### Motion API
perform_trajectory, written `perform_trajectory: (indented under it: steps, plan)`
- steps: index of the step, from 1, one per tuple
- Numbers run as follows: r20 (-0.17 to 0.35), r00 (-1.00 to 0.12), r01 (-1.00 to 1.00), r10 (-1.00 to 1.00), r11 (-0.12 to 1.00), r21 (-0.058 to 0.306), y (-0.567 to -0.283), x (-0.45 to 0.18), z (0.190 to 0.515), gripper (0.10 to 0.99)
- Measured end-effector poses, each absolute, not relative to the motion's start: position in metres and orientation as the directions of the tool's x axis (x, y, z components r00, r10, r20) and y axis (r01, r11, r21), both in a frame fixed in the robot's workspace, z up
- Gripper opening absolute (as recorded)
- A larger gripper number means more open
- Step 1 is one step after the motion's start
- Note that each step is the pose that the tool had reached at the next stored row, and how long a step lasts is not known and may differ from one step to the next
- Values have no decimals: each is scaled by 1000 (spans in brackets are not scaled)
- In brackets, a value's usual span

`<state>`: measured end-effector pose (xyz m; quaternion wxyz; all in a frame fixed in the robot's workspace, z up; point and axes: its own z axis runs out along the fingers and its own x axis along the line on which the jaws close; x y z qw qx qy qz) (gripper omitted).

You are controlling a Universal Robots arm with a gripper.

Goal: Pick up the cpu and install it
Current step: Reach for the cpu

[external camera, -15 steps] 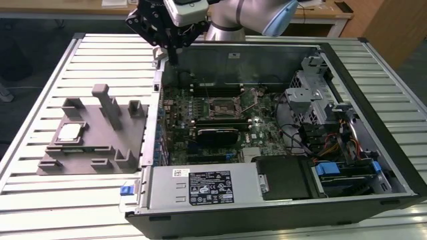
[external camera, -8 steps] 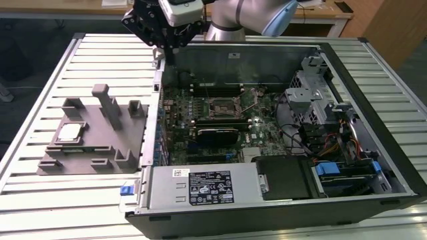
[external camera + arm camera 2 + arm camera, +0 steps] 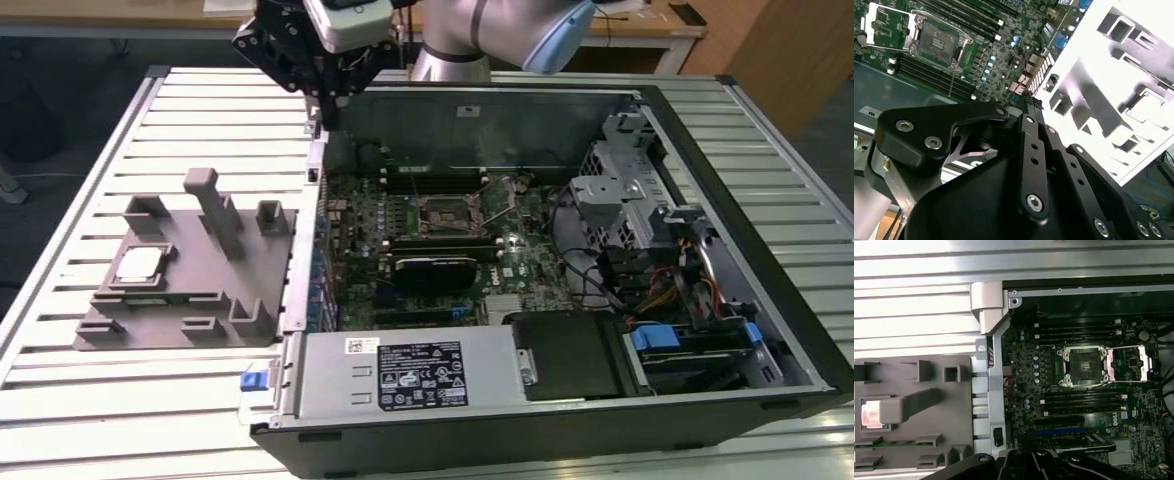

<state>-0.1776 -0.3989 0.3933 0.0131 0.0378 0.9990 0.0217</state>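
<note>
You've got a slatted metal table [image 3: 80, 400] with two things lying flat on it in the exterior view. The open computer case [image 3: 534, 440] sits from the middle out toward three o'clock, and the grey fixture block [image 3: 200, 300] is just beside it at nine o'clock.

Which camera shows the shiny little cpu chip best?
The exterior view. There the cpu sits whole on the grey fixture block, its silver top and pale rim clear. The first wrist view shows it glared pinkish-white beside a post; the second wrist view washes it out in glare.
</note>
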Motion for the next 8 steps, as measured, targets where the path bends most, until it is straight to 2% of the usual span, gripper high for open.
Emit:
perform_trajectory:
  steps: [8]
  plan:
    - [-24, -997, 75, 76, 996, 44, -399, -185, 393, 106]
